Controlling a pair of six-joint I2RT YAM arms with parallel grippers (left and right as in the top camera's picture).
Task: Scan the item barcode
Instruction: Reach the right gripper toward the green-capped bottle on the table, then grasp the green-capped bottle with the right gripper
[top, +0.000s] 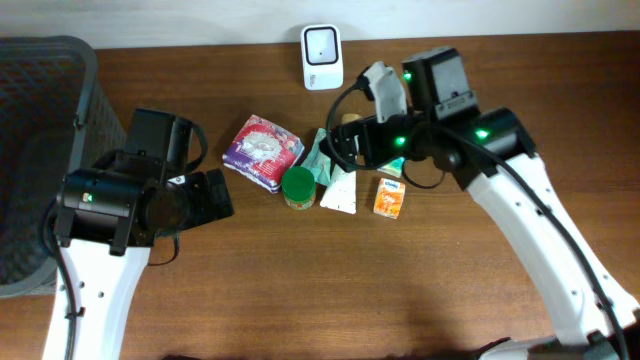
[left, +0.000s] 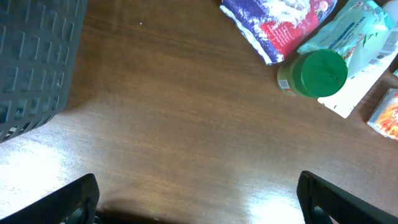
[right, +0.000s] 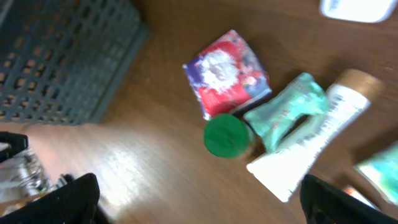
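Note:
Several items lie in a cluster mid-table: a purple-and-red packet (top: 262, 150), a green-lidded jar (top: 297, 187), a teal pouch (top: 318, 152), a white tube (top: 340, 190) and a small orange carton (top: 390, 197). A white scanner (top: 322, 57) stands at the table's back edge. My left gripper (top: 215, 195) is open over bare wood, left of the jar (left: 317, 73), holding nothing. My right gripper (top: 340, 140) hovers open above the pouch and tube. Its wrist view shows the packet (right: 227, 71), jar (right: 225, 135) and tube (right: 311, 149) below, with nothing between the fingers.
A dark grey slatted basket (top: 40, 150) fills the far left of the table, close behind the left arm. In the left wrist view its wall (left: 31, 56) is at the upper left. The wooden table (top: 330, 290) runs toward the front edge.

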